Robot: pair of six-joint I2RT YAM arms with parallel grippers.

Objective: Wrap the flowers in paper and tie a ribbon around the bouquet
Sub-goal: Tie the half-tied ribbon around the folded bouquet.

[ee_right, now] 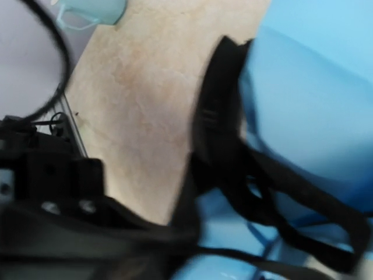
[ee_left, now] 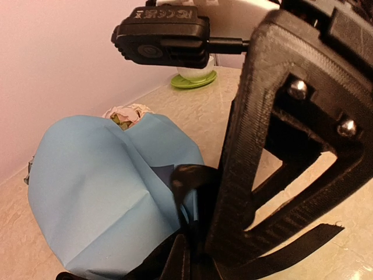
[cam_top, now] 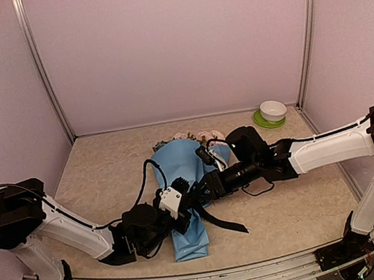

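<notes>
**Overhead view.**
- Table: beige top.
- Bouquet: light blue paper cone lying mid-table. The flowers point to the far edge and the narrow end to the near edge.
- Ribbon: black, crossing the cone's lower part, with one tail trailing toward the near right.
- Left end effector and right end effector: meeting at the cone's waist, just beside each other.
- Bowl: at the far right corner, well apart from the work.

**Left wrist view.**
- Left end effector: clenched, apparently on the ribbon, which loops up from its fingers against the paper.
- Right end effector: fills the right side, close alongside.

**Right wrist view.**
- Blurred. Ribbon bands lie over the blue paper.
- Whether the right end effector is released or clamped cannot be told.

**Step in hand, as judged: tying.**
- Hold the left pinch firm, with the tension low and even, so the cone neither unrolls nor slides.
- Give the right end effector a clean hold on a free tail before any pull.
- Draw the tails apart along the table rather than upward, so the stems stay wrapped.
</notes>
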